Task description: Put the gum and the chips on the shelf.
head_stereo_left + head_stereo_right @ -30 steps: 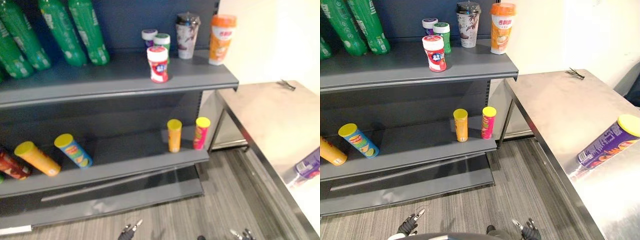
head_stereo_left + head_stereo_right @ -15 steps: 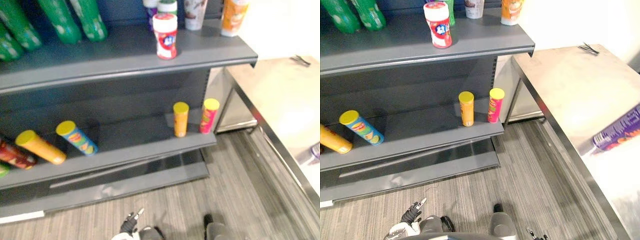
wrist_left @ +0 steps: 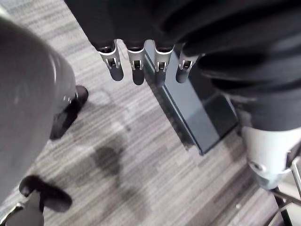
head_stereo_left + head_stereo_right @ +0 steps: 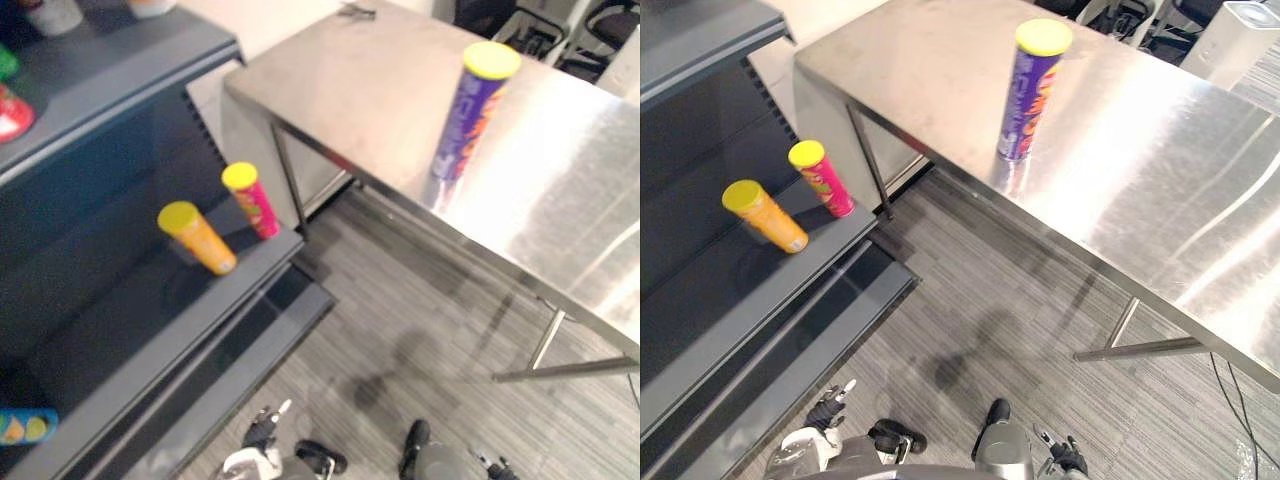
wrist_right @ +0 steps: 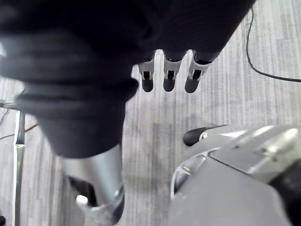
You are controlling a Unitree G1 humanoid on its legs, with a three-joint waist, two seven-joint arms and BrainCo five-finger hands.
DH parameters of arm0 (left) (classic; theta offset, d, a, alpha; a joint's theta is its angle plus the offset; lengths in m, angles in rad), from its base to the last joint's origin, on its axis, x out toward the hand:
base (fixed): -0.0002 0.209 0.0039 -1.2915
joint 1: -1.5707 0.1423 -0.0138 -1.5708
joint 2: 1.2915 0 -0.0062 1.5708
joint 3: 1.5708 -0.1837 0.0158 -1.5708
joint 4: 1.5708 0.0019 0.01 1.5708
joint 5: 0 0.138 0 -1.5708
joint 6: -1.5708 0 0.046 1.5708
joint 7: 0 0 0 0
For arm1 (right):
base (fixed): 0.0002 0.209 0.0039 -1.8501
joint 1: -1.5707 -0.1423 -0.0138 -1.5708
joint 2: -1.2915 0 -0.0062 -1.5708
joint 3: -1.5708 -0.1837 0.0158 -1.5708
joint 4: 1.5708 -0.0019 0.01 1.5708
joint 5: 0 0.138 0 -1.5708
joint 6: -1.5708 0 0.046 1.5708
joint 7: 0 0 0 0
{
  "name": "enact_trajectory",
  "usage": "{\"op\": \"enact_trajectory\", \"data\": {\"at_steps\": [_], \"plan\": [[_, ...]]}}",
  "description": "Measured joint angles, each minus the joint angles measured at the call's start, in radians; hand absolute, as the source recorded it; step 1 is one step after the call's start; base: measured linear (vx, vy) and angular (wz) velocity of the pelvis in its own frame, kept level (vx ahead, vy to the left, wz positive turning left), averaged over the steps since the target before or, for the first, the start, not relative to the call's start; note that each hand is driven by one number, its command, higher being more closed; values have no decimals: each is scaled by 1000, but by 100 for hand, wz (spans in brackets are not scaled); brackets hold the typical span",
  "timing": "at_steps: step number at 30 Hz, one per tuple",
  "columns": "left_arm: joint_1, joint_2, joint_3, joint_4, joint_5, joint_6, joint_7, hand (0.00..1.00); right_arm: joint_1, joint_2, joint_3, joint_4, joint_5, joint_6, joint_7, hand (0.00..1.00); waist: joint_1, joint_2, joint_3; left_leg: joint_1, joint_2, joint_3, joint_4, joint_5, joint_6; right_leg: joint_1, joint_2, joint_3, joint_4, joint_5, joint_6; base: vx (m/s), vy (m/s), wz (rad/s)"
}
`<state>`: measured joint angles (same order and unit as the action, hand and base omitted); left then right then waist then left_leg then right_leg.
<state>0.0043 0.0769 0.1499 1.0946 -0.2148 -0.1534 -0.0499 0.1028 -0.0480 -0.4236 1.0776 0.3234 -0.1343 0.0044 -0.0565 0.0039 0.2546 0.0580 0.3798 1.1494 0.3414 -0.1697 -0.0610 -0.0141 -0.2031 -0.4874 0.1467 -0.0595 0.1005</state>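
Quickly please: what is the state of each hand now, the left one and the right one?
Left hand: open, fingers straight, holding nothing.
Right hand: open, fingers straight, holding nothing.

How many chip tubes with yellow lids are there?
3. A purple tube stands on the steel table; an orange tube and a pink tube stand side by side on the lower shelf. Others may be hidden farther along the shelf.
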Motion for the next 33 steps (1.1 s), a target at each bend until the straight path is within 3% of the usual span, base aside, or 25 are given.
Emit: {"op": "enact_trajectory", "data": {"at_steps": [5,9,11,12,13,14,15,19,21,22,23,24,25,27,30,33], "plan": [[1,4,4,14,26,3,2,0,1,-4,-2,4,3,-2,2,0,-26,-2,2,20,44,2,23,28,-18,-40,2,5,142,-120,-23,-28,-136,-5],[19,5,14,12,38,4,4,0,3,-5,-2,29,9,-2,5,0,-26,6,4,67,137,36,140,37,-7,-70,43,79,227,-189,-59,38,-156,-50],[26,5,16,7,29,3,4,0,6,-10,1,30,11,-6,4,0,-25,6,4,57,161,-92,191,76,46,-70,69,135,236,-200,-75,57,-216,-88],[34,5,22,-2,22,-1,4,0,7,-15,2,29,22,-10,4,0,-24,6,4,19,161,-239,233,119,72,-67,85,185,228,-205,-84,44,-140,-91],[37,1,23,-8,21,-2,5,0,6,-20,0,29,33,-12,4,0,-22,3,3,-5,149,-324,244,106,47,-69,89,208,220,-202,-85,68,-84,-119],[37,-7,22,-15,21,-3,4,0,5,-34,-2,30,40,-16,3,0,-24,2,4,-29,79,-470,215,55,-13,-69,88,258,206,-194,-93,76,8,-118],[41,-13,21,-19,19,-8,4,0,8,-51,-5,37,43,-18,1,0,-23,6,2,-43,22,-547,193,18,-31,-66,90,308,194,-193,-101,76,31,-117],[58,-15,34,-21,-19,-13,3,0,17,-57,-67,36,49,-19,1,0,-21,8,0,-102,-53,-673,47,-11,-48,-62,116,431,187,-193,-100,103,112,-113],[58,-18,46,-23,-24,-16,-1,0,16,-57,-82,28,49,-20,1,0,-17,7,1,-128,-76,-733,-78,9,-47,-64,119,518,196,-196,-72,152,259,-116],[58,-19,47,-23,-24,-20,-1,0,17,-57,-82,25,49,-20,1,0,-17,7,0,-126,-81,-736,-109,23,-43,-65,119,542,204,-200,-58,137,266,-119],[60,-25,54,-22,-24,-20,-1,0,24,-52,-83,8,49,-20,2,0,-12,10,-2,-115,-101,-762,-127,98,-56,-69,121,584,223,-211,-28,156,297,-105],[60,-25,61,-21,-22,-20,-1,0,29,-38,-89,-5,49,-20,3,0,-8,3,-14,-94,-120,-755,-121,95,-73,-65,110,617,226,-217,-10,221,344,-97],[59,-20,74,-22,-19,-21,-1,0,46,-1,-105,-11,48,-18,9,0,-16,-27,-36,-91,-144,-727,-103,59,-62,-60,80,637,197,-205,7,246,350,-56],[58,-11,88,-21,-18,-20,-4,0,54,41,-167,-5,48,-14,14,0,-17,-42,-50,-91,-159,-710,-70,28,-55,-33,55,647,150,-175,29,201,295,-32],[68,-13,94,-15,-15,-17,-5,0,58,54,-212,-1,47,0,25,0,-16,-40,-79,-81,-179,-679,-88,17,-44,-32,37,661,91,-109,30,110,203,-33],[73,-13,93,21,1,-11,-16,0,53,55,-271,2,37,2,28,0,-16,-20,-94,-26,-203,-648,-139,18,-43,-13,24,665,44,-35,41,77,137,-40]]}}
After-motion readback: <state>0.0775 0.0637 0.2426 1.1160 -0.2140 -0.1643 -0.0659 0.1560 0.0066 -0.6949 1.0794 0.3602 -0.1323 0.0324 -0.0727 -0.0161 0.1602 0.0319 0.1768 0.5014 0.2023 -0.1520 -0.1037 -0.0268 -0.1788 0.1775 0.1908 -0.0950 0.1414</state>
